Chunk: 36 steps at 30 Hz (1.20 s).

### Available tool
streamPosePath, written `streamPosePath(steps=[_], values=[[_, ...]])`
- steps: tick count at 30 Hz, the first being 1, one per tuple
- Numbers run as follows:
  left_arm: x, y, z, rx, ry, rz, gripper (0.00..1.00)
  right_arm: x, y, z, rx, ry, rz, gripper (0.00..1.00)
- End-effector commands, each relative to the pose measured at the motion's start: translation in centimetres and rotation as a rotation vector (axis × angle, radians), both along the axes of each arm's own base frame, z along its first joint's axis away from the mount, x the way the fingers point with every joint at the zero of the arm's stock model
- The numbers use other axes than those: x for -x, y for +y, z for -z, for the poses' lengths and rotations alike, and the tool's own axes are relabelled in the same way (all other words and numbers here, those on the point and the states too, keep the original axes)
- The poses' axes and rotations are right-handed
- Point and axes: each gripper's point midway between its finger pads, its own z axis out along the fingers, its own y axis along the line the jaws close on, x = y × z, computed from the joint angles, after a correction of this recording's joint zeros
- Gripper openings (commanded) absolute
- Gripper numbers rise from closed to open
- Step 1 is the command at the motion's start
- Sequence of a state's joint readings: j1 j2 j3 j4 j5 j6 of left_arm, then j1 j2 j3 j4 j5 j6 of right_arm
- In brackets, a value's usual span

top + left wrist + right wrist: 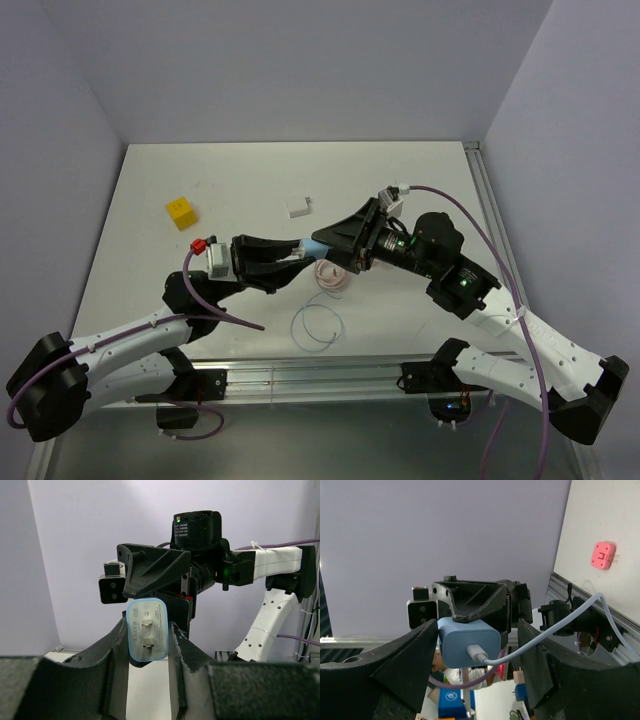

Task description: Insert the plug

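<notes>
The plug point(146, 630) is a light-blue block with two metal prongs that face the left wrist camera. My left gripper point(147, 626) is shut on it, one finger pressed to each side, and holds it above the table point(150, 280). In the right wrist view the plug's point(468, 641) rear face shows, with the white connector point(479, 654) of a pale cable point(560, 625) seated in it. My right gripper point(477, 630) faces it, open. Its fingers stand on both sides of the plug, and the right one is clearly apart from it. From above, the two grippers point(298, 252) point(330, 243) meet nose to nose at the plug point(314, 247).
A yellow cube point(181, 212) lies at the left and a small white block point(300, 207) lies behind the grippers. A pink coil point(328, 276) and a thin white cable loop point(318, 325) lie under and in front of them. A pink pronged piece point(603, 555) lies on the table.
</notes>
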<state>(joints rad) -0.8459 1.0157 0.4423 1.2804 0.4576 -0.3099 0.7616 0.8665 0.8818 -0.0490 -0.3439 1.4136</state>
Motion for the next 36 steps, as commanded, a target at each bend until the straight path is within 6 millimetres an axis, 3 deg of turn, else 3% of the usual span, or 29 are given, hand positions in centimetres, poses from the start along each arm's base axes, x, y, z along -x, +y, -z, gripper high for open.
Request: streamPosePath(steps=[1, 15, 36], values=[[2.7, 1.4, -2.4, 0.083, -0.109, 0.058, 0.00, 1.8, -0.1, -2.7, -0.056, -0.124, -0.071, 0.71], [3.0, 1.5, -2.4, 0.097, -0.134, 0.072, 0.00, 3.4, 0.0, -3.0, -0.111, -0.131, -0.154, 0.69], [3.0, 1.1, -2.0, 0.101, -0.137, 0.088, 0.00, 4.2, 0.1, -3.7, -0.172, -0.114, -0.205, 0.69]])
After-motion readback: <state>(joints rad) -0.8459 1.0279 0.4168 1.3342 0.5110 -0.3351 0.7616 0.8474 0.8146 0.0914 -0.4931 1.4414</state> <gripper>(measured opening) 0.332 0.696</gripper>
